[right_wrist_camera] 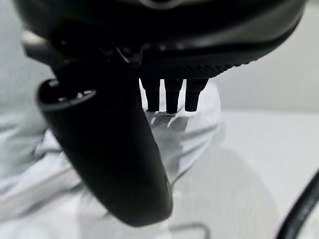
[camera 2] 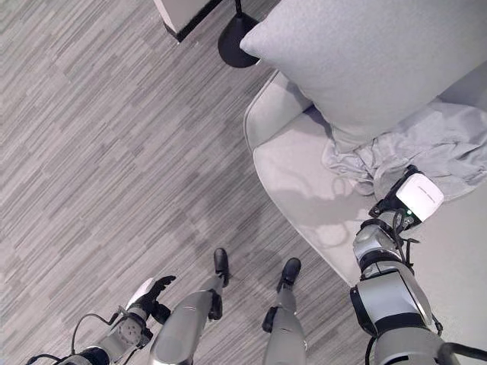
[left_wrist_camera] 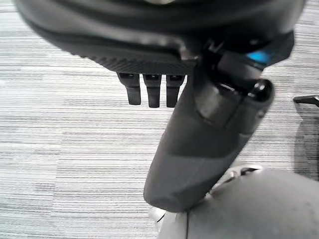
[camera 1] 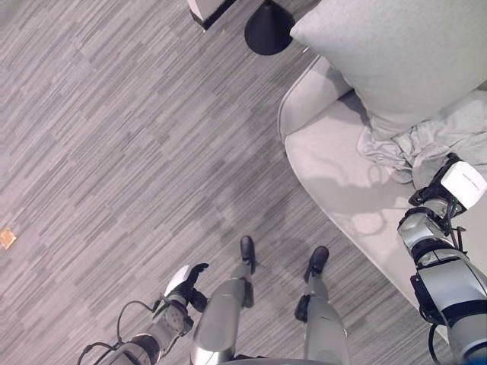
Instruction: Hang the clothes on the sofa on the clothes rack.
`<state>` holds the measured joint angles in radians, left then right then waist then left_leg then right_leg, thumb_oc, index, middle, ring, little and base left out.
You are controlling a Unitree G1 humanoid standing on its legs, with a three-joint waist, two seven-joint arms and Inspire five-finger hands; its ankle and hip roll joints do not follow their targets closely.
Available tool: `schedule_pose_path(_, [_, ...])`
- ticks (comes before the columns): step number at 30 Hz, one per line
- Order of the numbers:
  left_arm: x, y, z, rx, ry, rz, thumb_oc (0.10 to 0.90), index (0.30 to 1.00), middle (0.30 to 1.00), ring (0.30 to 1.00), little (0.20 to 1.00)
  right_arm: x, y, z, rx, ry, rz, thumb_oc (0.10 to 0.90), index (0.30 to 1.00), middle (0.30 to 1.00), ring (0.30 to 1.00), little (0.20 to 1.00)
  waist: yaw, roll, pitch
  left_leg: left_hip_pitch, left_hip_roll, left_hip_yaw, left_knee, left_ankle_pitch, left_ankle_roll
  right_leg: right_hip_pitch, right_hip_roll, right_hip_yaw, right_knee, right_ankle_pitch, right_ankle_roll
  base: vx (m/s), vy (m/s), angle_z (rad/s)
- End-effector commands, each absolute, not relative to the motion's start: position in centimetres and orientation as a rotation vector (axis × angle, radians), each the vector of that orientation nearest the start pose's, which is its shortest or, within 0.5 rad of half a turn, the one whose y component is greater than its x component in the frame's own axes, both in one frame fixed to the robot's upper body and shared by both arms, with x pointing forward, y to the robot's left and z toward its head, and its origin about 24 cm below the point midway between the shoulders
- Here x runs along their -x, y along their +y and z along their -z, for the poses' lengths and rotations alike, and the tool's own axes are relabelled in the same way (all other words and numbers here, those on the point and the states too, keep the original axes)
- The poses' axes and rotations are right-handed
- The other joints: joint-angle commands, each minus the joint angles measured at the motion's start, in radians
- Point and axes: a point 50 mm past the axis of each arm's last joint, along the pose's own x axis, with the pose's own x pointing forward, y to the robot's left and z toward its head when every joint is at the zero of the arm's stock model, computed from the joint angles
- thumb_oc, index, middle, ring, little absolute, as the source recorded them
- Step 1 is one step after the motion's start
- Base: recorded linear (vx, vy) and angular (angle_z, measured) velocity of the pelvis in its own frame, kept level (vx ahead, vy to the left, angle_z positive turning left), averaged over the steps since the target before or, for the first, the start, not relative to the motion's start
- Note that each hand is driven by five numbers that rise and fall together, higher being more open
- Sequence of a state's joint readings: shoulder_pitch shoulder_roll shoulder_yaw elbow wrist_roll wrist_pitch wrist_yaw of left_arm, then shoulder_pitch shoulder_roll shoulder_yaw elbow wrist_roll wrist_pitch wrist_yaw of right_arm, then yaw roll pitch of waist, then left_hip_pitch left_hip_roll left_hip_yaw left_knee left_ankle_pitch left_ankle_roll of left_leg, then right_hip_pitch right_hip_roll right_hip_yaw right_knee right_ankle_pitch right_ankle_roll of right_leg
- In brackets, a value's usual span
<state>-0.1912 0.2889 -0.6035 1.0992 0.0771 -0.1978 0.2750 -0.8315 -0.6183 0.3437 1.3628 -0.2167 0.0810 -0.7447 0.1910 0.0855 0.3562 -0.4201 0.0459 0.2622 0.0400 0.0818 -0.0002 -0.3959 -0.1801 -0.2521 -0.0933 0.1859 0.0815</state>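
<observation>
A: Nearest the robot, the left hand hung low over the grey carpet, fingers straight and relaxed, holding nothing. Did it have any part in this step?

B: It looked idle. The work was with the right hand, which was stretched over the sofa seat and sat just at the near edge of the crumpled pale grey garment. In its wrist view the fingers pointed straight at the cloth with the thumb well apart from them, so the hand was open and gripped nothing yet.

A: Where did the garment lie exactly?

B: It lay bunched on the seat against the big grey cushion, partly tucked under it.

A: So what would a good grasp have needed?

B: Probably pushing the fingers into a thick fold, closing thumb and fingers on several layers, then lifting clear of the cushion. Beyond the sofa arm stood a round black base, perhaps the rack's foot.
</observation>
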Motion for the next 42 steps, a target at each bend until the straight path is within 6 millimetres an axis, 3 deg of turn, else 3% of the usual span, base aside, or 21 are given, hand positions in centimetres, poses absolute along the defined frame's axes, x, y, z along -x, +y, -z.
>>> schedule_pose_path(1, [-18.6,18.5,12.6,-0.697,0.672,0.188,0.8,0.9,0.9,0.9,0.9,-34.0,-36.0,-13.2,1.131,0.198,0.959,0.8,0.9,0.9,0.9,0.9,0.011,-0.018,-0.029,-0.128,0.006,-0.103,0.124,-0.055,-0.069,0.162,-0.05,-0.027,0.006,-0.108,0.081,0.02,0.03,0.0])
schedule_pose_path(5, [-18.8,18.8,12.3,-0.693,0.657,0.171,0.8,0.9,0.9,0.9,0.9,-34.1,-36.2,-13.2,1.037,0.247,0.928,0.8,0.9,0.9,0.9,0.9,0.021,-0.015,-0.021,-0.153,-0.001,-0.099,0.14,-0.063,-0.068,0.141,-0.054,-0.023,0.006,-0.103,0.084,0.0,0.013,0.0])
schedule_pose_path(6, [-19.0,19.1,12.1,-0.692,0.649,0.166,0.8,0.9,0.9,0.9,0.9,-34.3,-36.2,-13.3,1.004,0.254,0.908,0.744,0.815,0.815,0.815,0.815,0.022,-0.016,-0.018,-0.158,-0.001,-0.099,0.138,-0.061,-0.068,0.135,-0.055,-0.022,0.006,-0.101,0.085,0.0,0.023,-0.06])
schedule_pose_path(7, [-19.4,19.4,11.8,-0.689,0.634,0.159,0.8,0.9,0.9,0.9,0.9,-34.8,-35.6,-13.2,0.953,0.258,0.841,0.4,0.3,0.3,0.3,0.3,0.022,-0.02,-0.014,-0.162,0.001,-0.097,0.132,-0.058,-0.068,0.126,-0.055,-0.021,0.006,-0.095,0.087,0.0,0.018,-0.05])
schedule_pose_path(13, [-19.8,20.3,11.4,-0.703,0.627,0.147,0.8,0.9,0.9,0.9,0.9,-35.9,-33.7,-12.5,0.902,0.241,0.736,0.4,0.3,0.3,0.3,0.3,0.011,-0.04,-0.003,-0.153,0.005,-0.092,0.119,-0.055,-0.067,0.124,-0.049,-0.018,0.006,-0.089,0.088,0.0,-0.003,-0.01])
schedule_pose_path(14, [-20.0,20.5,11.2,-0.697,0.618,0.129,0.8,0.9,0.9,0.9,0.9,-36.0,-32.4,-11.0,0.877,0.248,0.69,0.4,0.3,0.3,0.3,0.3,0.003,-0.045,0.001,-0.145,0.007,-0.092,0.116,-0.056,-0.066,0.129,-0.047,-0.019,0.006,-0.089,0.087,0.01,-0.012,-0.04])
schedule_pose_path(18, [-20.3,20.8,11.0,-0.694,0.609,0.109,0.8,0.9,0.9,0.9,0.9,-35.9,-31.4,-9.2,0.847,0.279,0.646,0.4,0.3,0.3,0.3,0.3,-0.002,-0.052,0.001,-0.135,0.007,-0.097,0.115,-0.059,-0.065,0.136,-0.045,-0.02,0.006,-0.09,0.087,0.0,-0.011,0.0])
schedule_pose_path(19, [-20.4,20.9,10.9,-0.698,0.601,0.104,0.8,0.9,0.9,0.9,0.9,-35.3,-30.4,-7.0,0.81,0.319,0.604,0.4,0.3,0.3,0.3,0.3,-0.009,-0.056,0.001,-0.128,0.009,-0.1,0.117,-0.063,-0.064,0.142,-0.043,-0.022,0.006,-0.089,0.085,0.0,-0.048,-0.01])
schedule_pose_path(23, [-20.6,21.2,10.7,-0.715,0.588,0.096,0.8,0.9,0.9,0.9,0.9,-34.1,-28.1,-3.0,0.784,0.382,0.502,0.4,0.3,0.3,0.3,0.3,-0.021,-0.072,0.0,-0.111,0.014,-0.104,0.119,-0.067,-0.065,0.156,-0.039,-0.024,0.006,-0.091,0.079,-0.01,-0.061,0.0])
schedule_pose_path(28, [-20.6,21.5,10.8,-0.753,0.605,0.092,0.8,0.9,0.9,0.9,0.9,-32.5,-26.7,0.1,0.68,0.444,0.46,0.4,0.3,0.3,0.3,0.3,-0.038,-0.085,-0.008,-0.085,0.021,-0.112,0.094,-0.049,-0.071,0.165,-0.031,-0.025,0.006,-0.094,0.075,-0.03,-0.06,0.0])
schedule_pose_path(31, [-20.4,21.6,11.1,-0.764,0.624,0.095,0.8,0.9,0.9,0.9,0.9,-32.1,-26.1,0.8,0.609,0.454,0.451,0.4,0.3,0.3,0.3,0.3,-0.043,-0.09,-0.013,-0.066,0.024,-0.114,0.074,-0.039,-0.073,0.173,-0.028,-0.024,0.006,-0.096,0.074,-0.02,-0.052,0.01])
schedule_pose_path(35, [-19.6,22.1,11.7,-0.788,0.685,0.096,0.8,0.9,0.9,0.9,0.9,-31.6,-24.1,2.1,0.169,0.441,0.48,0.4,0.3,0.3,0.3,0.3,-0.055,-0.102,-0.03,-0.017,0.025,-0.104,0.023,0.01,-0.065,0.191,-0.023,-0.032,0.006,-0.083,0.065,-0.05,-0.048,-0.03])
schedule_pose_path(36, [-19.4,22.3,11.9,-0.788,0.702,0.092,0.8,0.9,0.9,0.9,0.9,-31.6,-22.9,2.3,-0.007,0.412,0.474,0.4,0.3,0.3,0.3,0.3,-0.057,-0.104,-0.038,0.005,0.029,-0.104,0.007,0.016,-0.067,0.203,-0.02,-0.03,0.006,-0.087,0.064,0.01,-0.045,-0.03])
schedule_pose_path(37, [-19.4,22.3,11.9,-0.788,0.702,0.092,0.8,0.9,0.9,0.9,0.9,-31.6,-22.9,2.3,-0.008,0.412,0.474,0.4,0.3,0.3,0.3,0.3,-0.056,-0.104,-0.038,0.006,0.029,-0.104,0.007,0.016,-0.067,0.204,-0.02,-0.03,0.006,-0.087,0.064,0.03,-0.045,-0.03])
schedule_pose_path(38, [-18.6,22.8,12.1,-0.776,0.724,0.082,0.8,0.9,0.9,0.9,0.9,-31.0,-19.7,2.2,-0.316,0.3,0.377,0.4,0.3,0.3,0.3,0.3,-0.066,-0.113,-0.056,0.058,0.039,-0.097,-0.022,0.023,-0.068,0.232,-0.012,-0.025,0.006,-0.094,0.061,0.02,-0.025,-0.06])
schedule_pose_path(40, [-18.5,22.8,12.1,-0.776,0.726,0.083,0.8,0.9,0.9,0.9,0.9,-30.9,-19.7,2.3,-0.316,0.303,0.378,0.4,0.3,0.3,0.3,0.3,-0.066,-0.113,-0.057,0.061,0.039,-0.096,-0.024,0.024,-0.068,0.234,-0.012,-0.025,0.006,-0.094,0.061,0.02,-0.03,-0.07])
schedule_pose_path(41, [-17.9,23.0,12.2,-0.762,0.724,0.076,0.8,0.9,0.9,0.9,0.9,-30.1,-19.0,1.4,-0.464,0.206,0.317,0.4,0.3,0.3,0.3,0.3,-0.072,-0.121,-0.078,0.107,0.046,-0.094,-0.051,0.03,-0.07,0.26,-0.007,-0.022,0.006,-0.102,0.063,0.03,-0.036,-0.09])
schedule_pose_path(42, [-17.8,23.0,12.2,-0.761,0.725,0.076,0.8,0.9,0.9,0.9,0.9,-30.1,-19.0,1.4,-0.464,0.207,0.317,0.4,0.3,0.3,0.3,0.3,-0.072,-0.121,-0.079,0.109,0.046,-0.094,-0.053,0.031,-0.07,0.261,-0.007,-0.022,0.006,-0.102,0.063,0.1,-0.06,-0.11])
